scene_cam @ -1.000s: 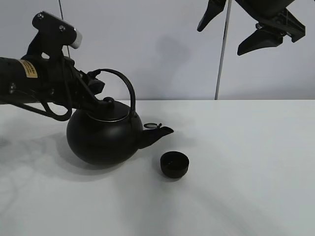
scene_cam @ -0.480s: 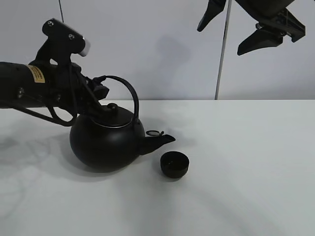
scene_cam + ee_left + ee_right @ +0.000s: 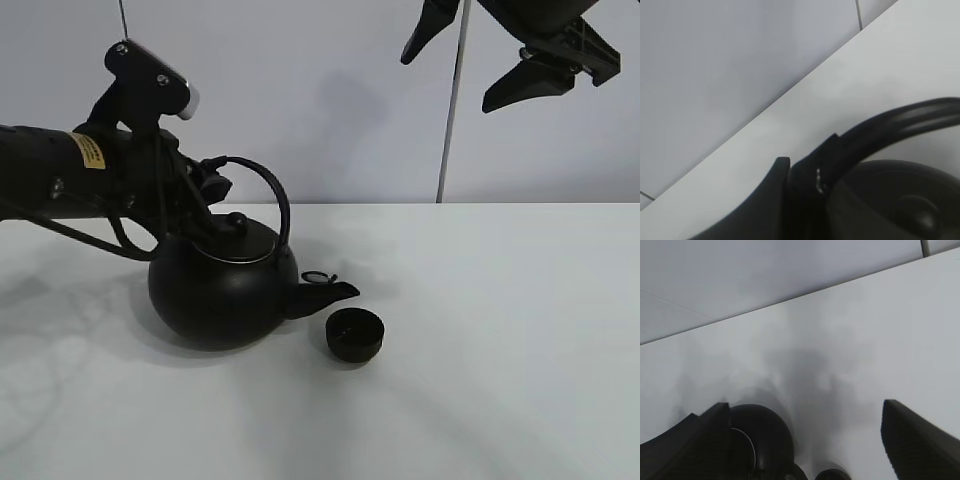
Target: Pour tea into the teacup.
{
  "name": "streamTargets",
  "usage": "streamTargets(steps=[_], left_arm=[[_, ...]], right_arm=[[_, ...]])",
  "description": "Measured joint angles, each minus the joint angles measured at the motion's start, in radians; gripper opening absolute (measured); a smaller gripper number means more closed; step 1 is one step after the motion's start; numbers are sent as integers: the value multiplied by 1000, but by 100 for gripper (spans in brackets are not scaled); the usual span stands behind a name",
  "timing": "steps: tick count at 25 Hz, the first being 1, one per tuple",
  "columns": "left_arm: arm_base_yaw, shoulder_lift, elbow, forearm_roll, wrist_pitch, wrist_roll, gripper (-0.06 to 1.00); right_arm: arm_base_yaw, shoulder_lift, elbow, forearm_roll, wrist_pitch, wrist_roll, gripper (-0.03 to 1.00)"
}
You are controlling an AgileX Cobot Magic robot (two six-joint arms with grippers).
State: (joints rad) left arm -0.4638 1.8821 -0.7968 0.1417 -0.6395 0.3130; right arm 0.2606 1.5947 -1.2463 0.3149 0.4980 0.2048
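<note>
The big black round kettle point(image 3: 222, 290) is at the left middle of the white table, its spout point(image 3: 330, 292) pointing right. The spout tip ends just up and left of the teacup point(image 3: 355, 333), a small black bowl standing upright on the table. My left gripper point(image 3: 205, 185) is shut on the left end of the kettle's arched handle point(image 3: 890, 125). Whether the kettle rests on the table or hangs just above it I cannot tell. My right gripper point(image 3: 465, 62) hangs high at the upper right, open and empty. Its wrist view looks down on the kettle point(image 3: 765, 440) and the teacup point(image 3: 832, 475).
The white table point(image 3: 500, 330) stretches bare to the right of the cup and toward the front edge. A grey wall with a thin vertical seam point(image 3: 448, 150) stands behind it.
The left arm has carried the kettle a little to the right, so the spout now sits closer to the teacup. The right arm and the teacup have not moved.
</note>
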Motion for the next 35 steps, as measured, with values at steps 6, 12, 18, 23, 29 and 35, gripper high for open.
streamTargets(steps=[6, 12, 18, 23, 29, 35], left_arm=[[0, 0, -1, -1, 6, 30, 10], [0, 0, -4, -1, 6, 54, 10], [-4, 0, -22, -1, 12, 76, 10], [-6, 0, -25, -1, 12, 90, 10], [-14, 0, -25, -4, 12, 117, 10], [-15, 0, -25, -6, 12, 122, 10]], right_arm=[[0, 0, 0, 0, -2, 0, 57], [0, 0, 0, 0, -2, 1, 57], [0, 0, 0, 0, -2, 1, 57], [0, 0, 0, 0, -2, 1, 57], [0, 0, 0, 0, -2, 1, 57], [0, 0, 0, 0, -2, 1, 57]])
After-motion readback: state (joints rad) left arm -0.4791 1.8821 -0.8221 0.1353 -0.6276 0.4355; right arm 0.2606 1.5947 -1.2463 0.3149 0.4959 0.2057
